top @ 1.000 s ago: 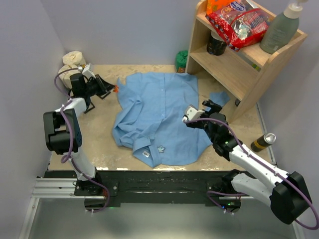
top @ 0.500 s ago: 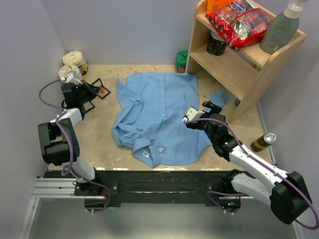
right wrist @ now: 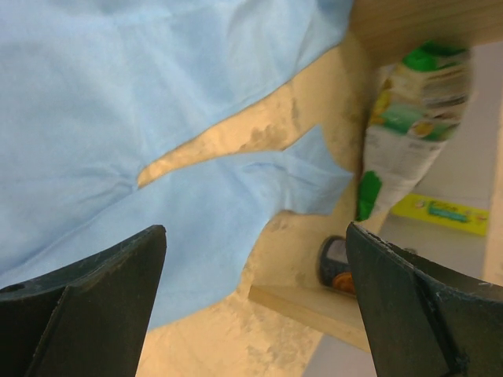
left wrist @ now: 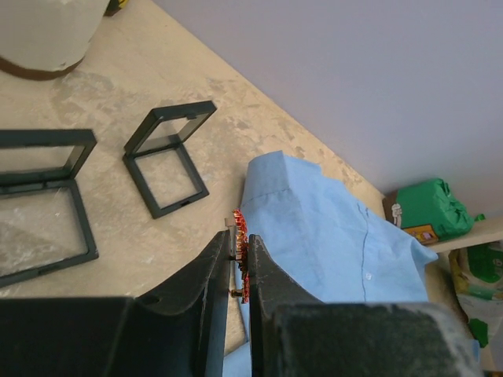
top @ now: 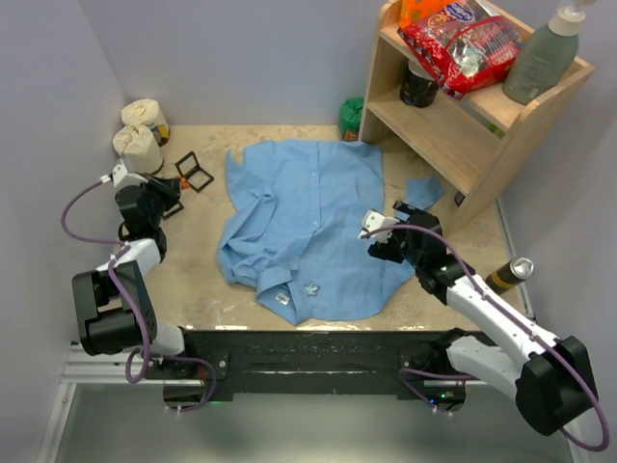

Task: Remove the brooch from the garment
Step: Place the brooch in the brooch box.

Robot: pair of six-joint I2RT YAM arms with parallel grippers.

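**Brooch** (left wrist: 240, 253): small, orange-red, clamped between the fingers of the left gripper (left wrist: 239, 240), lower centre of the left wrist view.

**Change:** over the last second it has been carried leftward off the garment (top: 308, 222). In the top view it now sits apart from the sleeve edge, beside the black frames (top: 193, 172) at upper left.

**Status:** removal judged done; setting down remains.

**Right gripper** (top: 386, 236): fingers wide apart, holding nothing, over the garment's right side.
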